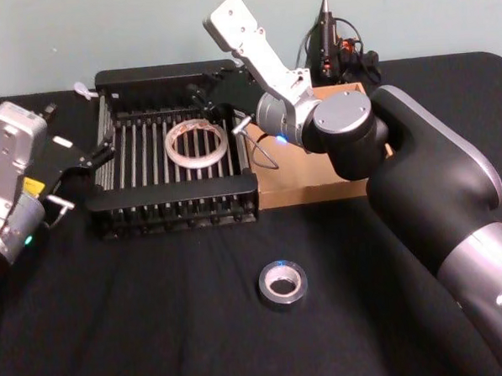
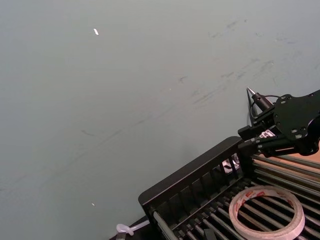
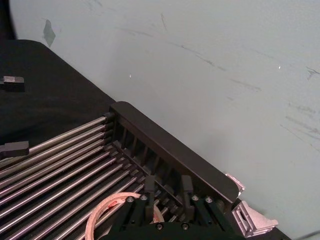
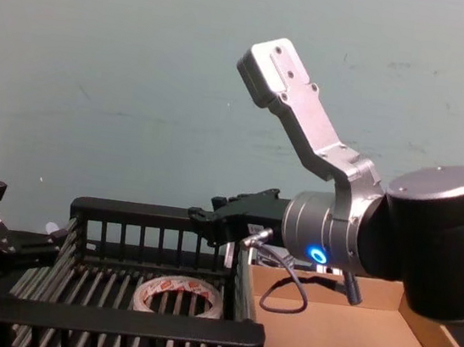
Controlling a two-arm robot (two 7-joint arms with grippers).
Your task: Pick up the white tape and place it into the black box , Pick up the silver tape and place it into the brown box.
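white tape already lies flat on the slatted floor of the black box, so silver tape is my next job. It sits flat on the table, hole up, untouched. I judge it stiff, fairly dense and non-fragile, with an outer wrap that could be slick. Best hold: one finger in the hole, one outside, pinching the wall, or spanning the full width.

My right gripper is up over the far rim of the black box, fingers spread, holding nothing. The silver tape is well below and behind it, back towards my body. The brown box is just beside it, on the arm's side. My left gripper is parked released outside the black box's other wall
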